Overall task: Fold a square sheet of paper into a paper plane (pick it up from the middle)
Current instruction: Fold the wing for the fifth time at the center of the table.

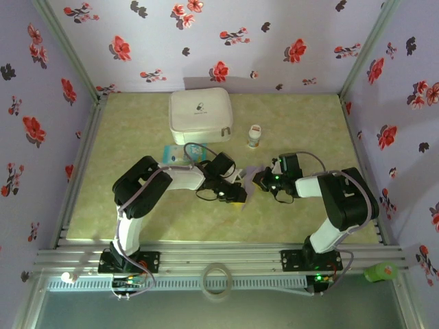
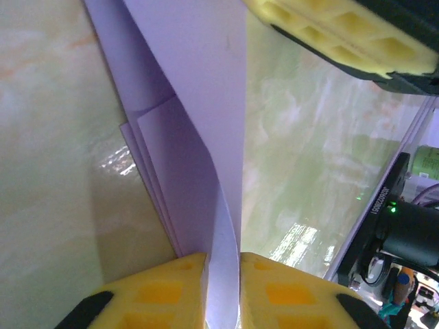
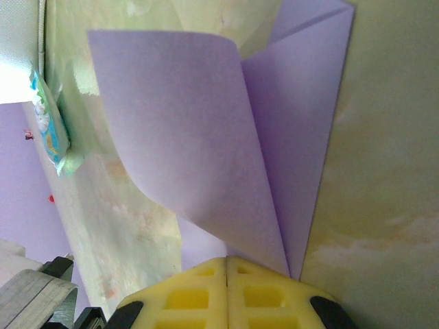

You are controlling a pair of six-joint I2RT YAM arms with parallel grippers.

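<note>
Left gripper (image 2: 223, 281) stands part open around the thin lavender folded paper sheet (image 2: 192, 82); the right wrist camera adds a curled flap ahead of the closed right gripper (image 3: 228, 266).

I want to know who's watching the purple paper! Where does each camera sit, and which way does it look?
Top view: high behind the arms, looking down at the table; left arm and right arm show, bases nearest.
Left wrist: on the left arm, looking along the left gripper, whose yellow fingers stand part open around the lavender paper.
Right wrist: on the right arm, looking along the right gripper, shut on that paper.
Shared: both wrist views see the paper; the left one also catches the right gripper's fingers.
</note>
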